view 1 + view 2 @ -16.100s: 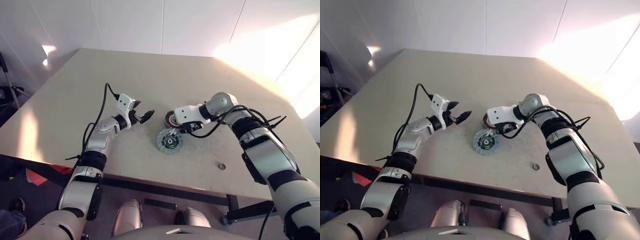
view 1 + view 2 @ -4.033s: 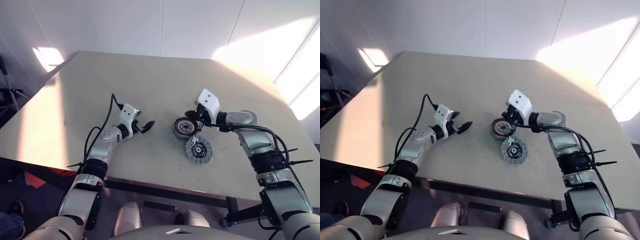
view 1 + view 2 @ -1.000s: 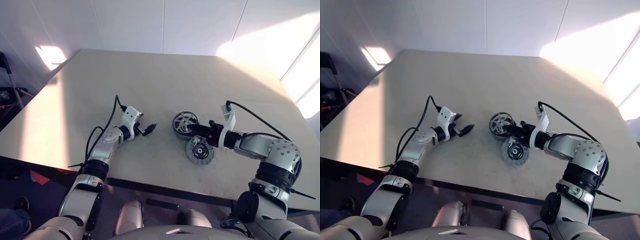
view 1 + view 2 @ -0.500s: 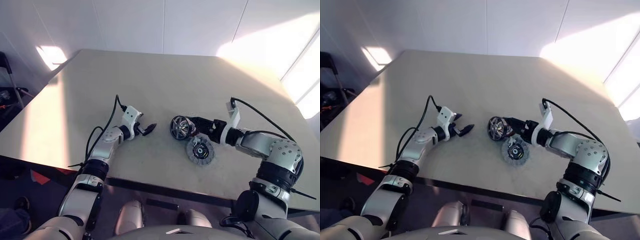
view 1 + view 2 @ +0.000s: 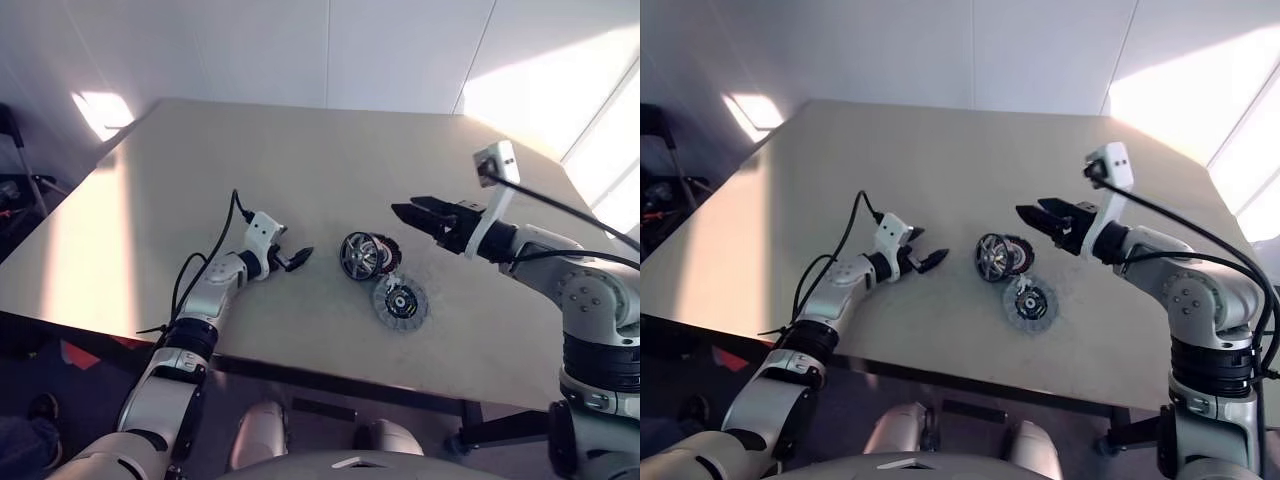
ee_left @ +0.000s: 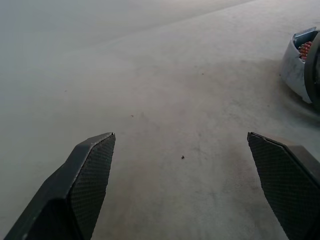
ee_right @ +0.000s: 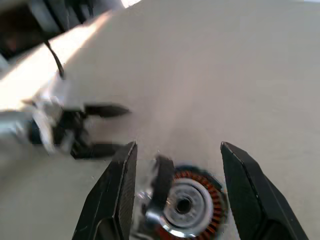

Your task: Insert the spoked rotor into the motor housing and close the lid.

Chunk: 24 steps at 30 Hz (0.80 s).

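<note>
Silver spoked rotor [image 5: 356,256] leaned crooked on the coppery motor housing [image 5: 381,252] mid-frame, ribbed grey lid [image 5: 400,302] unplaced, both grippers [image 5: 296,259] [image 5: 408,213] released, empty.

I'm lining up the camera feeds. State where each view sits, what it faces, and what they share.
Left and right eye views: on the head, looking down over the table; both arms show.
Left wrist view: along the open left gripper, facing tabletop and the motor housing edge.
Right wrist view: along the open right gripper, facing the motor housing and the spoked rotor leaning on it.
Shared: the housing; the right wrist view also catches the left gripper.
</note>
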Tool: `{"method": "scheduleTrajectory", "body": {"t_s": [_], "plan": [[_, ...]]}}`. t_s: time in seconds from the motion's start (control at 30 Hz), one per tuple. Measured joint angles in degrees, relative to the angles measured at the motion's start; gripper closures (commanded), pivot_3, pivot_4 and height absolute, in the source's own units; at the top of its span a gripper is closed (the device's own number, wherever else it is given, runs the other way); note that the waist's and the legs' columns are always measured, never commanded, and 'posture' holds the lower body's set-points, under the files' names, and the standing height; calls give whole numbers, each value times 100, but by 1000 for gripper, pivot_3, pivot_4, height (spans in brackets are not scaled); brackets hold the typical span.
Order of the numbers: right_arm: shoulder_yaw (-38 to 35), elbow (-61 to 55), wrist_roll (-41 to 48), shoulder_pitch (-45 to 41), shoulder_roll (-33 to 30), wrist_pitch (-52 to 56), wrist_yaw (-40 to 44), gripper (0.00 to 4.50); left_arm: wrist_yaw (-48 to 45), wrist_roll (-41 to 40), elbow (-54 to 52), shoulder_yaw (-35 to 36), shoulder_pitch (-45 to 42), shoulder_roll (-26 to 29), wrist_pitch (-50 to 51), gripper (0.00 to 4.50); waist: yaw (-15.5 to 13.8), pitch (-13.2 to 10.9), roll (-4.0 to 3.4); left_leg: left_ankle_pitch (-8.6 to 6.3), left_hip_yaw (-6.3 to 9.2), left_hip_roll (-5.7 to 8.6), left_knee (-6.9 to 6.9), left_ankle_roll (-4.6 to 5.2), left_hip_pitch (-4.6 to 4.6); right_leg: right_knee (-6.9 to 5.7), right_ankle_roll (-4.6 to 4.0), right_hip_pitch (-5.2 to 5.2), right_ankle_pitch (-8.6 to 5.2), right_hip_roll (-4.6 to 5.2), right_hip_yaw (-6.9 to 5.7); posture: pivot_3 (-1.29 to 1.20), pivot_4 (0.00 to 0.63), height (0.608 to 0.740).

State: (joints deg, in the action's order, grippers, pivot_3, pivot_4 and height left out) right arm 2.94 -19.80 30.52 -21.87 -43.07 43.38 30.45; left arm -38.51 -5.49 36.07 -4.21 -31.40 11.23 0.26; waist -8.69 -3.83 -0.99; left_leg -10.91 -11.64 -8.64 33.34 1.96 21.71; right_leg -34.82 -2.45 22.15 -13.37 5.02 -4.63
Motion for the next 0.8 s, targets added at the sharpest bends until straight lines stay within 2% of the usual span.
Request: {"method": "scheduleTrajectory", "body": {"t_s": [0.1,0.17,0.2,0.43,0.8], "plan": [[1374,513,-1903,-172,-444,-1744,325,1552,-4,4,30,2,-25,-7,-9,0,12,-4,7,0,1,3,6,0,0,0,-2,-4,-1,1,1,0,0,740],[1682,880,-2517,-443,-396,-2498,486,1552,-5,8,60,0,-36,-18,-12,0,35,-4,7,0,1,4,12,4,5,-6,-9,2,4,1,4,0,0,740],[1708,984,-2663,-593,-325,-2763,584,1552,-5,8,67,-1,-41,-24,-15,0,43,-4,8,-2,1,3,12,11,5,-9,-41,2,21,0,3,0,0,740],[1713,1207,-3114,-1154,200,-3610,1110,1552,28,8,89,7,-18,-18,-27,0,100,-4,8,-44,1,-12,92,125,41,-40,-53,9,23,0,1,0,0,740],[1896,1002,-3416,-734,423,-3621,1719,1552,63,7,89,9,26,10,-28,0,159,-7,13,-52,0,-11,127,100,2,-65,-54,-29,24,10,3,0,0,740]]}}
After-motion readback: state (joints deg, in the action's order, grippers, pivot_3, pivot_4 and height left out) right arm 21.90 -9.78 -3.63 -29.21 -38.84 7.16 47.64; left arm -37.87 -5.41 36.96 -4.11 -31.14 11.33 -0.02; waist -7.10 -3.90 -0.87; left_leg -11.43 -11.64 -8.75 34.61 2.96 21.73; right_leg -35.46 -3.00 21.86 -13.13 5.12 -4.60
